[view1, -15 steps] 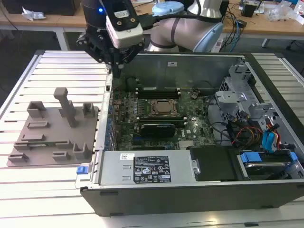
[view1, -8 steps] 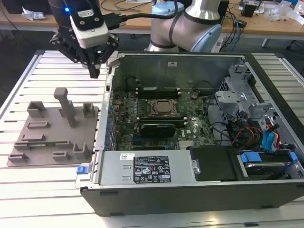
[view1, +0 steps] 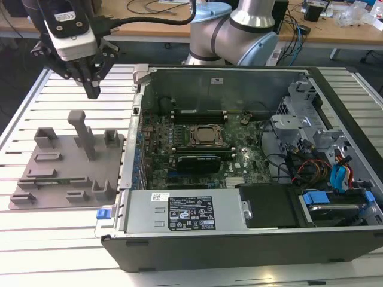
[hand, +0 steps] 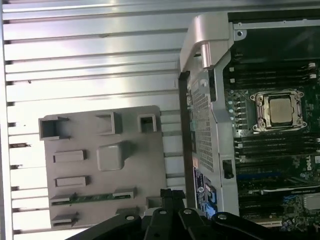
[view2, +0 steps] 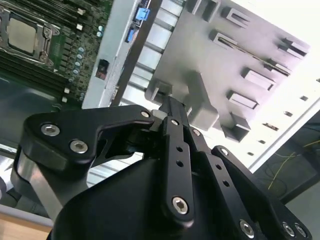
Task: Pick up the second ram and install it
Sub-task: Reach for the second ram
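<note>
The gripper [view1: 91,89] hangs above the grey holder plate [view1: 64,172]; its jaws are closed together on nothing. The ram [hand: 92,198] stands on its long edge in a slot of the plate.

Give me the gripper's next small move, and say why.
Probably carry the black gripper across until it stands over the thin dark-green ram stick standing in the grey plastic holder plate. In the first wrist view its shut, empty fingers sit off to one side of the stick, not above it.
</note>
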Motion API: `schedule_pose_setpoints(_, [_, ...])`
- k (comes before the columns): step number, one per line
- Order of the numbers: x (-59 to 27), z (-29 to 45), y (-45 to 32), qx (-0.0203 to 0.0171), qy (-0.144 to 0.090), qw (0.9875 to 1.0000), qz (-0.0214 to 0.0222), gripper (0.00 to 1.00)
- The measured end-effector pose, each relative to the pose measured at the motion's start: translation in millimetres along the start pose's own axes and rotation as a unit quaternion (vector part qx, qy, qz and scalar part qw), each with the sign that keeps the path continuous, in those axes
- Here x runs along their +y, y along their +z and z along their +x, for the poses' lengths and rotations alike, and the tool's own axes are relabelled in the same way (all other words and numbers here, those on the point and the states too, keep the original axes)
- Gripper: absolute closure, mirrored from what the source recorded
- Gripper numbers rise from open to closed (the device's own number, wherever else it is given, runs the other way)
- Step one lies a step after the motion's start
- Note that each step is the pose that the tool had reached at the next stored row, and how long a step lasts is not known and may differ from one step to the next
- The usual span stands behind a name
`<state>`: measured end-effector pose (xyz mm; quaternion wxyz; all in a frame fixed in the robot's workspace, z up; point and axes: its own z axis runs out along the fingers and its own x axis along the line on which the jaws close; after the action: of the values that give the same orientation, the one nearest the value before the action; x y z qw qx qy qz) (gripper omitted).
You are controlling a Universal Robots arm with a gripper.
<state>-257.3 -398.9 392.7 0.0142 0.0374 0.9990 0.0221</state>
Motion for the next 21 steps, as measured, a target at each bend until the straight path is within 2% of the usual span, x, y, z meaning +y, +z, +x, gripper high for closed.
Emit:
schedule_pose_setpoints(2, [-1.2,15.5,-0.3,0.0,0.0,1.0,0.0,0.9])
schedule_pose_setpoints(5, [-1.9,25.9,-0.5,0.0,0.0,1.0,0.0,0.9])
schedule_pose_setpoints(11, [-3.9,52.5,-0.9,-0.0001,0.0,1.0,0.0,0.9])
schedule_pose_setpoints(17, [-5.7,66.8,-0.6,0.0,0.0,1.0,0.0,0.9])
schedule_pose_setpoints(19, [-11.5,70.9,-0.3,0.0,0.0,1.0,0.0,0.9])
schedule_pose_setpoints(21, [-21.7,73.0,0.9,-0.0001,0.0,1.0,-0.0001,0.9])
